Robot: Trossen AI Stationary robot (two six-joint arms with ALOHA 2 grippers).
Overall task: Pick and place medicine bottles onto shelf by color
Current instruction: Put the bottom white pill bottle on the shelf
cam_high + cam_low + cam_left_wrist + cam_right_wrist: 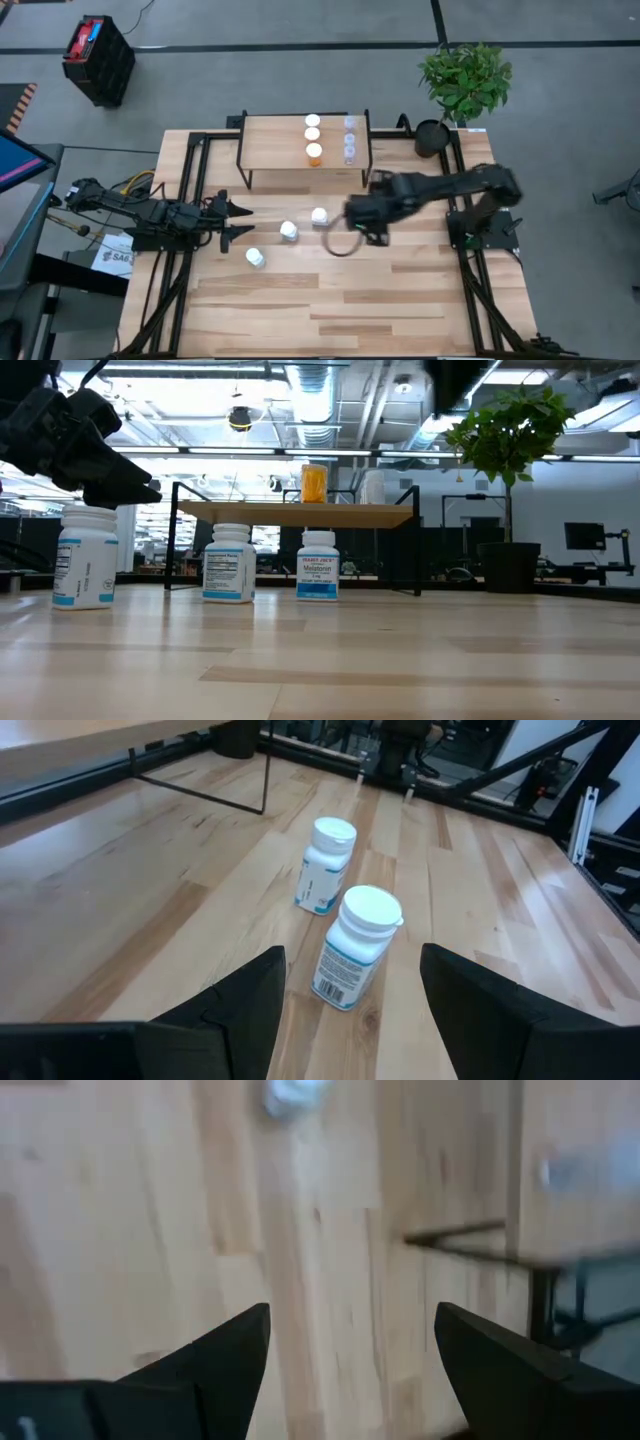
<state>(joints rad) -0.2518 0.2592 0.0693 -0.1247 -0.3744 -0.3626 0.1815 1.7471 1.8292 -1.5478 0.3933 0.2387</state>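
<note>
White-capped bottle (352,948) stands upright dead ahead of the empty, spread left gripper (232,221), nearer than the right gripper (355,225), also spread, empty.

A light slatted wooden worktop (400,300) stands on a grey floor (250,80) crossed by dark lines. On the worktop near its far right corner a leafy green potted plant (463,80) sits in a black pot (432,137); the low view shows the same plant (512,430) against a bright room with ceiling ducts and strip lights. A black crate (98,60) with red and blue contents rests on the floor, well apart from the far left corner. A white printed sheet (112,255) lies beside the worktop's left edge.
</note>
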